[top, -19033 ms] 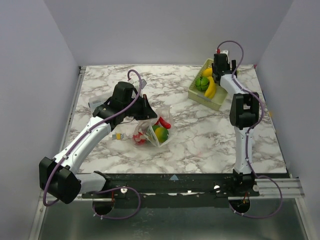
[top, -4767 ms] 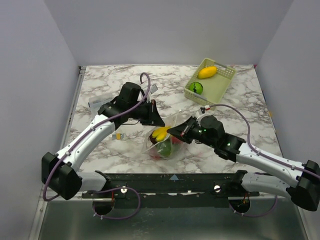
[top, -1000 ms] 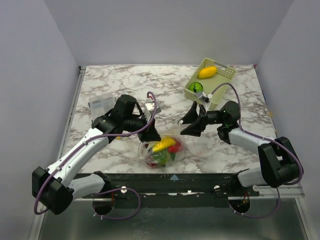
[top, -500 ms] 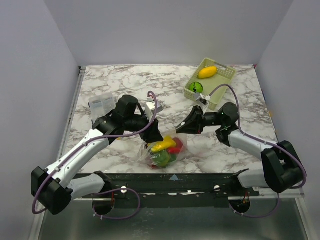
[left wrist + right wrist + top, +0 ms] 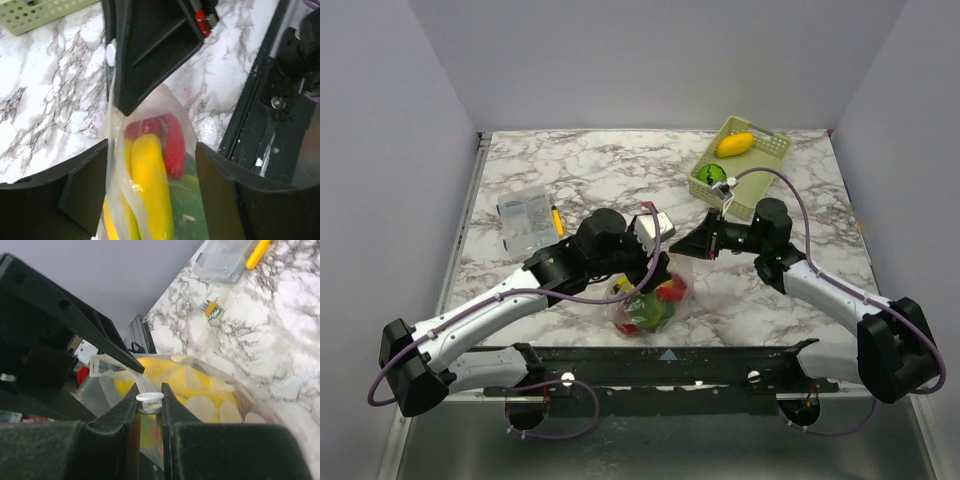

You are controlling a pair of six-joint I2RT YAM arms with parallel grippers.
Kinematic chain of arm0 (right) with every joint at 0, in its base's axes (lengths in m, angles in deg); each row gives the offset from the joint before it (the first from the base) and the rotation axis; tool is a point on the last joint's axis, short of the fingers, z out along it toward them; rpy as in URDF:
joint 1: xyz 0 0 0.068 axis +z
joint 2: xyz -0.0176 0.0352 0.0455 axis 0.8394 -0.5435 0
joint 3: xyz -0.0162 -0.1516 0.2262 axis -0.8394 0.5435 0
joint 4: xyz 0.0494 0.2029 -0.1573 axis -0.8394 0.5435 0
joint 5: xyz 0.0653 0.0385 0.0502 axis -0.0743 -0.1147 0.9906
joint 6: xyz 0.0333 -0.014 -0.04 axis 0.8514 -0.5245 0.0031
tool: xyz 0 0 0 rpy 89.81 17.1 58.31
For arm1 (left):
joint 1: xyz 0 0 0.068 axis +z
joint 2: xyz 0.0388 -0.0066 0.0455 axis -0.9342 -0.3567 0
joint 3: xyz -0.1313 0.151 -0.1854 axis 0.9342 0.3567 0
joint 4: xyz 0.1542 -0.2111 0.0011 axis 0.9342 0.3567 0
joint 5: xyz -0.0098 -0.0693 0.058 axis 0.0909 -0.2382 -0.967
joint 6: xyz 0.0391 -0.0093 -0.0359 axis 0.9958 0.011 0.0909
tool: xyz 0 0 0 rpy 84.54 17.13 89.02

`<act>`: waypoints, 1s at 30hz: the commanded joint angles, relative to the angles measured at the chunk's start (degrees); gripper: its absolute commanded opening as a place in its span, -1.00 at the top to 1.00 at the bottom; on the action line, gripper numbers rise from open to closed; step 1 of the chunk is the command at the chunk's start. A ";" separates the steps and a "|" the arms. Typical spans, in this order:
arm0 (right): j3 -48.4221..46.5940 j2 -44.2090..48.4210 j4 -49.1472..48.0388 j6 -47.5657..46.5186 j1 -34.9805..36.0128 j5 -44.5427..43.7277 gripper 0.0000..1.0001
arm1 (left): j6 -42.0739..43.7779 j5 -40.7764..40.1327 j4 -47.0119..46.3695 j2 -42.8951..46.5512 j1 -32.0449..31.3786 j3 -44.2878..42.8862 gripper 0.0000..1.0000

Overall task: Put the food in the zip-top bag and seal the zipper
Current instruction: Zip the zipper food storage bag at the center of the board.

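The zip-top bag [image 5: 645,303] lies at the table's near middle. It holds food: a yellow banana [image 5: 150,185], a red pepper [image 5: 171,142] and a green pepper [image 5: 195,210]. My left gripper [image 5: 150,150] is open and straddles the bag's upper part, its fingers [image 5: 82,192] apart from the plastic. In the top view the left gripper [image 5: 650,268] sits over the bag's mouth. My right gripper [image 5: 149,391] is shut on the zipper's white slider [image 5: 150,398] at the mouth's right end. The clear zipper strip [image 5: 117,365] runs left from it. From above, the right gripper [image 5: 680,247] points left.
A pale-green basket [image 5: 767,170] at the back right holds a yellow piece [image 5: 734,145] and a green piece [image 5: 713,176]. A clear box [image 5: 523,214] with a yellow stick [image 5: 557,220] beside it lies at the left. The black rail [image 5: 720,358] runs along the near edge.
My left gripper has let go of the bag, opened and swung right over it. My right gripper has closed on the zipper slider and holds it at the bag's mouth.
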 commanded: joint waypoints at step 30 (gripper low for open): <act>-4.88 7.55 11.60 -23.19 0.46 14.16 -0.25 | 10.40 37.95 14.39 -6.46 15.84 -8.96 1.00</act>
